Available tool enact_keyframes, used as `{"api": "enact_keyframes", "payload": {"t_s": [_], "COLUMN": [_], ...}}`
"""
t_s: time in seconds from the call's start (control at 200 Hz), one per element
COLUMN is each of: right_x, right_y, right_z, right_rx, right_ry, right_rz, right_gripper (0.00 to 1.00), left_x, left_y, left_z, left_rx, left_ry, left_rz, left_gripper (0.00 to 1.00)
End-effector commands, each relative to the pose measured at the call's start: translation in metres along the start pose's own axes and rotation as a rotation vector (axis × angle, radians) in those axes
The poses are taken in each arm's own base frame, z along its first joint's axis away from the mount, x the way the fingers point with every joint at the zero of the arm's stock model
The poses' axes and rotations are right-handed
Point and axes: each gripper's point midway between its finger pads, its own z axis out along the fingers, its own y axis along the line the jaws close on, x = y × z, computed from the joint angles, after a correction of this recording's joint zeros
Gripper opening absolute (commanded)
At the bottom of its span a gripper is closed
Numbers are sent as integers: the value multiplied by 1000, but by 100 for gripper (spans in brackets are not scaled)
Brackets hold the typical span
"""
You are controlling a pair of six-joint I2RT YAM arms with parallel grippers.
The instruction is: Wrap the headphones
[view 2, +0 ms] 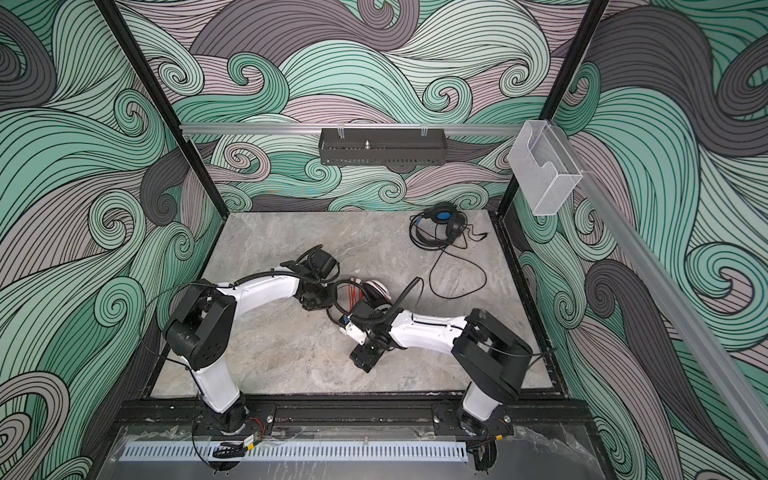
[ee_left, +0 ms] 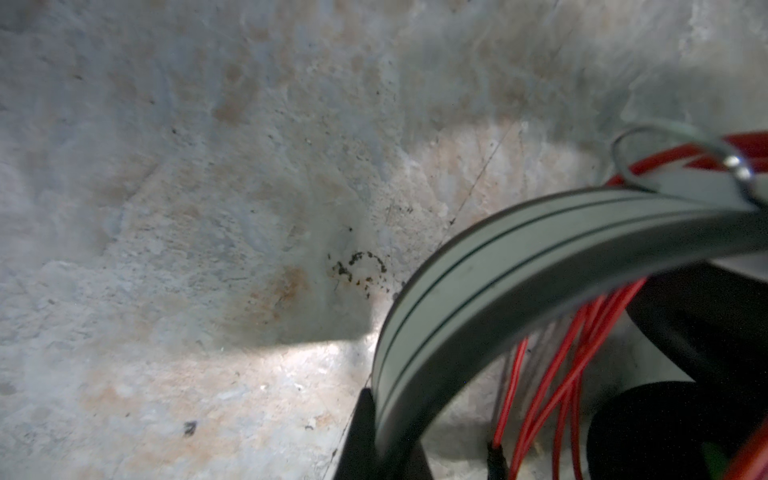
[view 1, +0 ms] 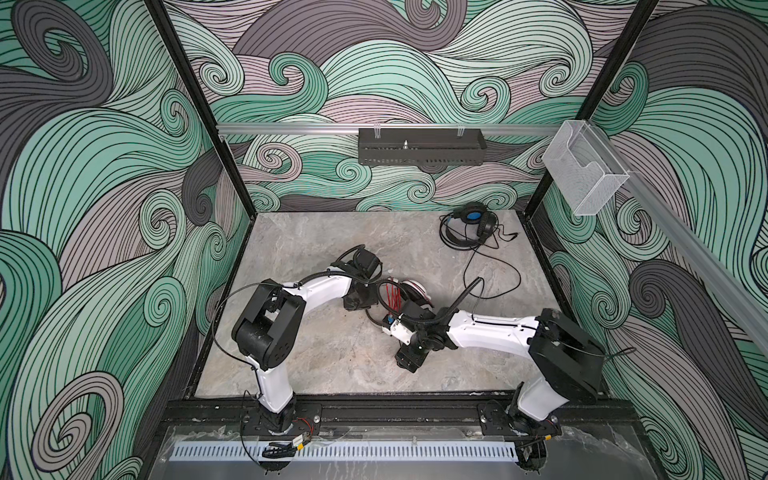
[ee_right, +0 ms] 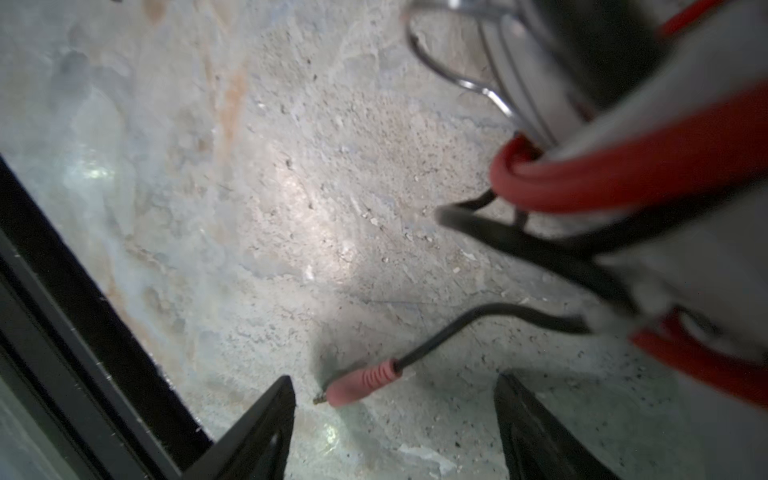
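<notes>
- Centre of the table (view 1: 316, 249): the white pair (view 1: 413, 291) lies right between the two arms, and its round white cup shows in both top views (view 2: 376, 291).
- The red cord (view 1: 392, 296) crosses the pair in several strands just left of that cup.
- In the left wrist view the same strands (ee_left: 582, 332) run under the arch of the headband (ee_left: 498, 282).
- The left gripper (ee_left: 384, 449) has its jaws together, clamped on the headband. The pale band with its dark grooves drops straight into the black fingers.
- In the top views that gripper sits at the left side of the white pair, low over the table.
- The right gripper (ee_right: 395, 415) has its fingers well apart, pointing down at the table on the near side of the white pair.
- A pink plug (ee_right: 361, 386) lies flat on the table between those parted fingers and touches neither one.
- A thin black lead (ee_right: 457, 320) runs from the plug back towards the white pair. Where it joins is blurred.
- More red cord (ee_right: 623, 174) bunches thick and close to the right wrist camera, against the white shell.
- In the far right corner the black pair (view 1: 469, 226) rests on the table with its blue lining showing, well apart from both grippers.
- The black cord (view 1: 464, 272) trails from that pair towards the near side in one loose open loop on the table.
- Some of it seems gathered at the pair itself, and a short end lies just right of it.
</notes>
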Motion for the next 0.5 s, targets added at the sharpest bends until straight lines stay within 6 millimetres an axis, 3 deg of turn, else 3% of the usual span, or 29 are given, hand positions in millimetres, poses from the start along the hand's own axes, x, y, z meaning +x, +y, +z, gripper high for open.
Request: {"api": "enact_keyframes", "payload": {"t_s": [0.0, 0.1, 0.315, 0.495], "right_x": [-7, -1, 6, 3], "right_y": [-14, -23, -24, -19], "right_z": [5, 12, 13, -9], "right_rx": [70, 106, 97, 97], "right_ry": [-5, 23, 34, 16], "right_rz": [24, 36, 43, 10], "right_gripper": [75, 70, 39, 10], "left_x": [-20, -20, -17, -18], "left_y": [-26, -26, -23, -18], "left_z": [-16, -18, -13, -12], "left_rx": [103, 108, 102, 94], "left_ry": [-46, -53, -46, -46], "left_rz": [-27, -36, -42, -48], "left_gripper": [0, 0, 0, 0]}}
